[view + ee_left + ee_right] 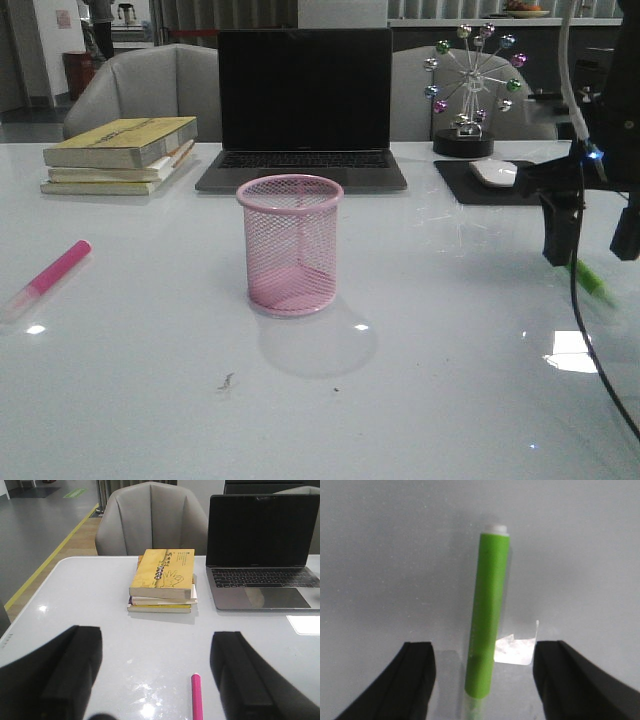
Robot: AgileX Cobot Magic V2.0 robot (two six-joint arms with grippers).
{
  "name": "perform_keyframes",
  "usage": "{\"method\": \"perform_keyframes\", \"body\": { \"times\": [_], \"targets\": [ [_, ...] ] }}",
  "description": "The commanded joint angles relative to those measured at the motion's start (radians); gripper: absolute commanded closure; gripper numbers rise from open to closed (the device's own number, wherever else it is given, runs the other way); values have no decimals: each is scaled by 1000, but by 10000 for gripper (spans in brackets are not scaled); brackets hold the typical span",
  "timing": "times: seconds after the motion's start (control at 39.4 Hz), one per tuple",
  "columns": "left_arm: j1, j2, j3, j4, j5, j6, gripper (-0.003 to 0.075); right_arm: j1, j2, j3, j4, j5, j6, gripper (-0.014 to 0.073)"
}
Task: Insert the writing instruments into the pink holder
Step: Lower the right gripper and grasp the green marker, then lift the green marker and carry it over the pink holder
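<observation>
The pink holder (pixel 290 245), a pink wire-mesh cup, stands upright and empty mid-table. At the left edge of the table lies the hot pink marker (pixel 50 275), its whitish cap toward the front. In the left wrist view my left gripper (pixel 156 642) is open above the table, and the pink marker's tip (pixel 197 697) lies between its fingers, nearer one of them. The green marker (pixel 592 280) lies at the right. My right gripper (pixel 590 240) hovers open over it. In the right wrist view the green marker (pixel 490 615) runs lengthwise between the black fingers (pixel 417 680), untouched.
A dark laptop (pixel 305 100) sits behind the holder, with stacked books (pixel 120 155) at the back left. A ferris-wheel ornament (pixel 470 90) and a white mouse (pixel 492 172) on a black mat occupy the back right. A black cable (pixel 590 350) trails from the right arm.
</observation>
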State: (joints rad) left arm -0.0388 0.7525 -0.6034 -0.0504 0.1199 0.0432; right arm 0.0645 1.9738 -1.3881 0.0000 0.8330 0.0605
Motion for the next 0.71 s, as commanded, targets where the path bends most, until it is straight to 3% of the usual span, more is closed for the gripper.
{"method": "perform_keyframes", "body": {
  "times": [0.0,0.46,0.53,0.69],
  "targets": [
    [-1,0,-38,-6,-82,-2,201,2,-34,-37,-12,-36,-12,64],
    [-1,0,-38,-6,-82,-2,201,2,29,-37,-12,-61,-12,179],
    [-1,0,-38,-6,-82,-2,201,2,29,-37,-12,-63,-12,266],
    [-1,0,-38,-6,-82,-2,201,2,29,-38,-12,-82,-12,555]
  ]
}}
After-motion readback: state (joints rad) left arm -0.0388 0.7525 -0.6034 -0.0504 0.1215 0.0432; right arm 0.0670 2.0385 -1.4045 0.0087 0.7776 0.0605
